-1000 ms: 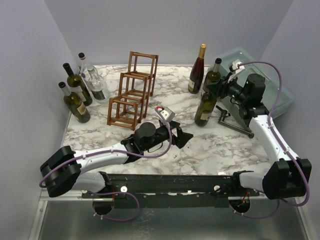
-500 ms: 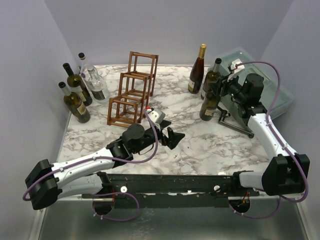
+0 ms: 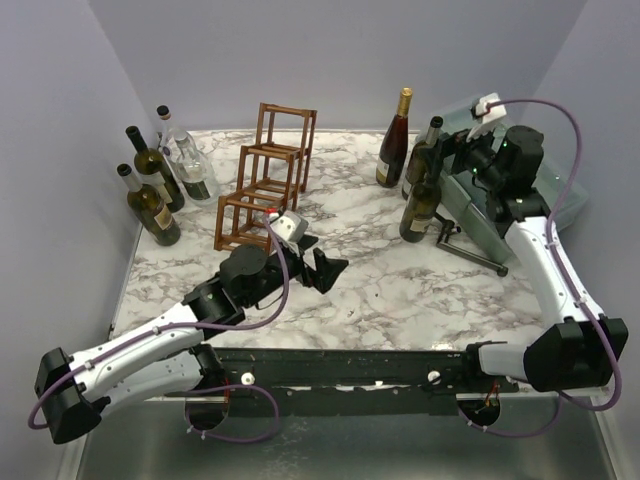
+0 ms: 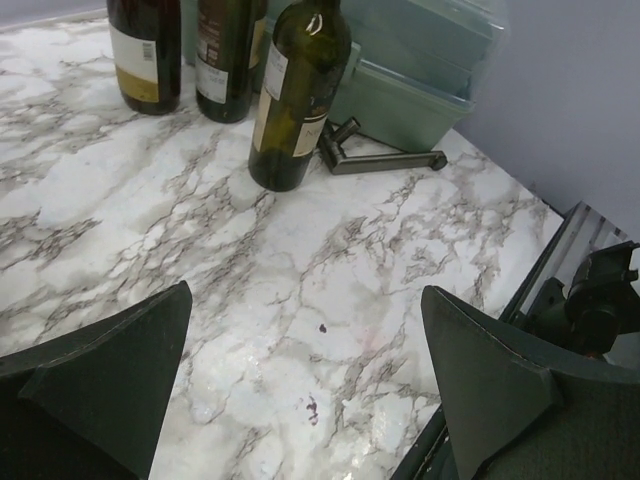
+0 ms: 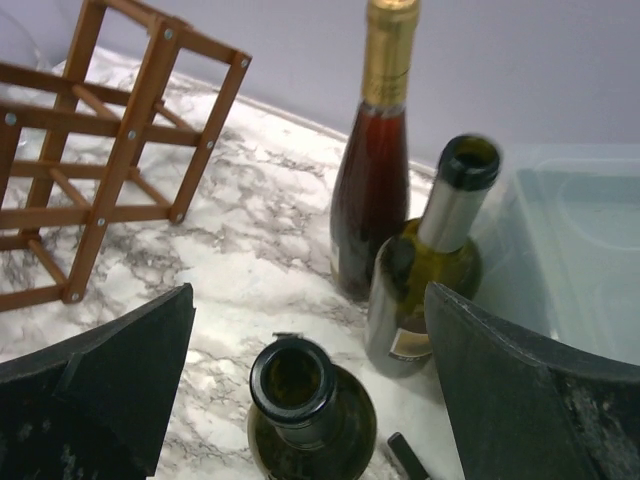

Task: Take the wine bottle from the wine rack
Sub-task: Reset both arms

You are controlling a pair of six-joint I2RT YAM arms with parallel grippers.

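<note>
The wine rack (image 3: 264,177) is a reddish-brown stepped wooden frame at the back middle of the table, and its cells are empty; its corner shows in the right wrist view (image 5: 110,150). A dark green wine bottle (image 3: 417,207) stands upright on the marble, right of the rack. Its open mouth (image 5: 292,385) sits below and between my right gripper's fingers. The right gripper (image 3: 445,162) (image 5: 309,290) is open above the neck and touches nothing. My left gripper (image 3: 318,262) (image 4: 306,290) hangs open over bare marble, with the same bottle (image 4: 295,95) ahead of it.
A red bottle with gold foil (image 3: 395,140) and a green bottle with a silver neck (image 3: 427,148) stand behind the wine bottle. Three bottles (image 3: 152,205) stand at the left edge. A clear bin (image 3: 570,200) and a black tool (image 3: 465,250) lie at the right.
My right gripper opened, let go of the wine bottle's neck and rose back to the right; the bottle stays standing. My left arm drew back to the left.
</note>
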